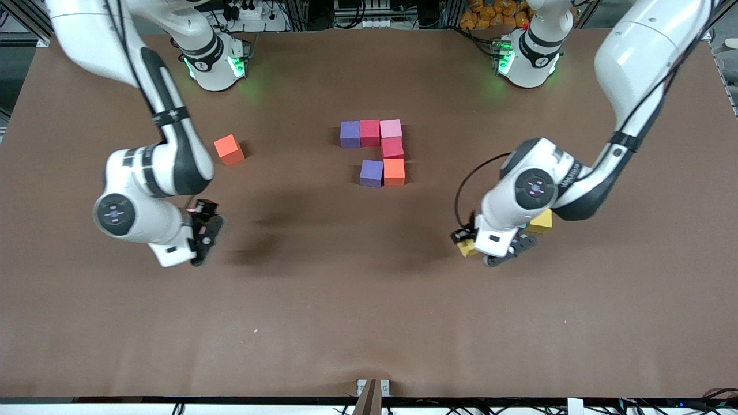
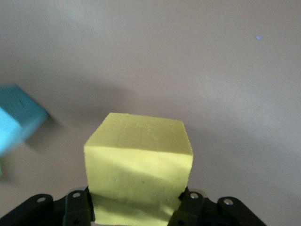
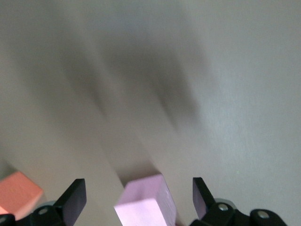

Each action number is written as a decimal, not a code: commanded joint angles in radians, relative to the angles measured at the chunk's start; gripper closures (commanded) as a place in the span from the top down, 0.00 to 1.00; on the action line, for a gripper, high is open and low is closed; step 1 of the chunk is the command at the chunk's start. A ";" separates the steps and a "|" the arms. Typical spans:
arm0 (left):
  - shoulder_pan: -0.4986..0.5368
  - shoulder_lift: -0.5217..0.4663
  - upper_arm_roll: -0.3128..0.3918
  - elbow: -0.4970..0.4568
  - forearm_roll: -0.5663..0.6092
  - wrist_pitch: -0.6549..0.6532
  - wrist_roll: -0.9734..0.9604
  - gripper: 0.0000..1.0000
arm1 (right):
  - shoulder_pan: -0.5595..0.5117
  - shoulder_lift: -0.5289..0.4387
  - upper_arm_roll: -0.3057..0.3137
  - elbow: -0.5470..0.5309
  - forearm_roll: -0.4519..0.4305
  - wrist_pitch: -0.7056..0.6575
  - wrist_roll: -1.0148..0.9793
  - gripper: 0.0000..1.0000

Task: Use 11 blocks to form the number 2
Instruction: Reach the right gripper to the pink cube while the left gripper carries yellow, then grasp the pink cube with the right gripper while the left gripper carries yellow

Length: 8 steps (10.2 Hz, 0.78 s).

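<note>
Front view shows the half-built number 2 (image 1: 377,153) sitting mid-bench (image 1: 369,323): a purple cube (image 1: 350,134), a red cube (image 1: 370,132) and a pink cube (image 1: 391,128) in a touching row, a second red cube (image 1: 392,148) just under the pink one on the camera side, then an orange cube (image 1: 394,171) with a second purple cube (image 1: 372,173) tight beside it. That is six blocks placed.

Toward the left arm's end from the digit, the left claw (image 1: 490,251) is clamped on a yellow cube (image 2: 138,172), the fingers (image 2: 77,212) pressing its two sides in the left wrist view. A second yellow cube (image 1: 541,222) peeks out beside that arm's wrist, and a light blue cube (image 2: 16,120) sits at the edge of the left wrist view.

Toward the right arm's end from the digit, the right claw (image 1: 202,245) hangs with its fingers (image 3: 75,197) spread wide apart. The right wrist view shows a pink cube (image 3: 146,202) between them, touching neither finger, and a spare orange cube (image 1: 229,150) lies on the bench nearby.
</note>
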 commanded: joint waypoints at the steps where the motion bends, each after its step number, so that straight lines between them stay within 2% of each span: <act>1: -0.140 -0.003 0.014 0.049 -0.024 -0.022 -0.288 0.35 | -0.037 -0.119 0.013 -0.202 -0.021 0.160 -0.104 1.00; 2: -0.186 -0.001 0.016 0.056 -0.024 -0.022 -0.407 0.35 | -0.040 -0.145 0.015 -0.270 -0.041 0.242 -0.139 1.00; 4: -0.258 0.012 0.016 0.057 -0.042 -0.014 -0.659 0.34 | -0.072 -0.136 0.015 -0.301 -0.044 0.308 -0.306 1.00; 5: -0.297 0.015 0.020 0.066 -0.053 -0.009 -0.797 0.34 | -0.086 -0.128 0.015 -0.310 -0.044 0.327 -0.360 1.00; 8: -0.367 0.026 0.020 0.068 -0.091 0.036 -1.025 0.34 | -0.097 -0.121 0.015 -0.350 -0.044 0.339 -0.440 1.00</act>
